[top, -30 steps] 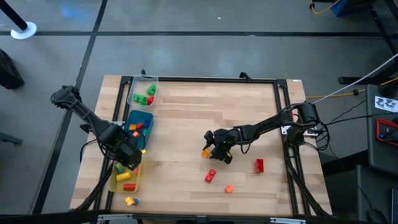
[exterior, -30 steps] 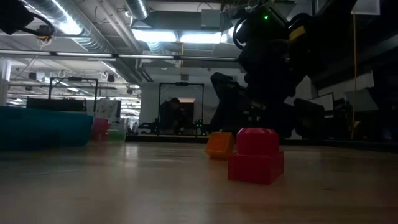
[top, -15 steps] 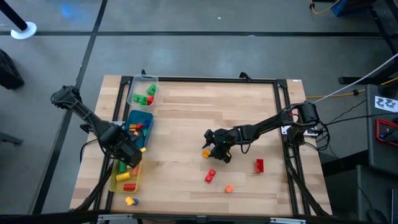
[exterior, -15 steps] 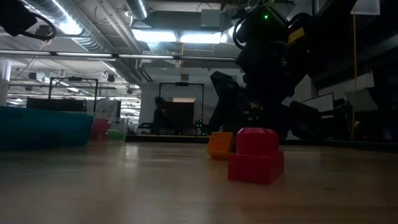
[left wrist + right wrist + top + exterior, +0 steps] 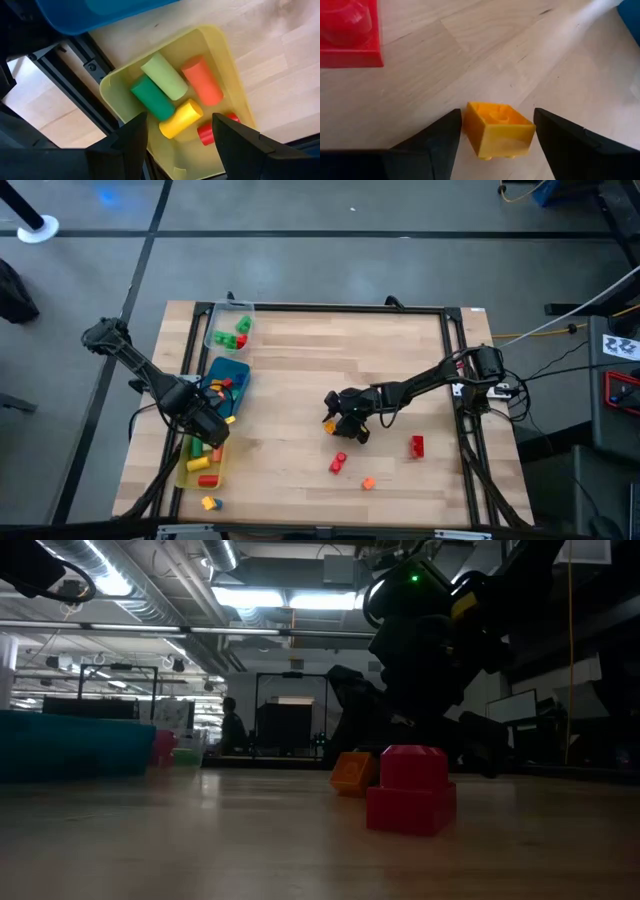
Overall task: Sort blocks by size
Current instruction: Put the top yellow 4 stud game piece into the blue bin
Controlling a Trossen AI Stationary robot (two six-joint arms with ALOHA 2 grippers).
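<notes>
My right gripper [image 5: 336,422] is at mid-table, open over a small orange block [image 5: 497,127], which also shows in the low view [image 5: 352,772]. My left gripper [image 5: 206,430] is open and empty above the yellow tray [image 5: 227,70]. That tray holds a light green [image 5: 165,75], a dark green [image 5: 150,97], an orange-red [image 5: 202,80] and a yellow cylinder [image 5: 180,119]. On the table lie a red block [image 5: 338,463], a small orange piece [image 5: 368,483] and a red brick [image 5: 416,446]. My right gripper has the orange block between its two open fingers. The fingers slant down from the table's right side. The block sits studs down at table height; I cannot tell whether it is lifted clear.
A clear tray [image 5: 228,310] with green and red pieces stands at the far left. A blue tray [image 5: 232,366] with several pieces is next to the yellow one. A yellow-and-blue piece [image 5: 209,502] lies near the front left corner. A person shows in the room beyond [image 5: 232,725].
My right gripper has barely moved, and the orange block has stayed at table height.
</notes>
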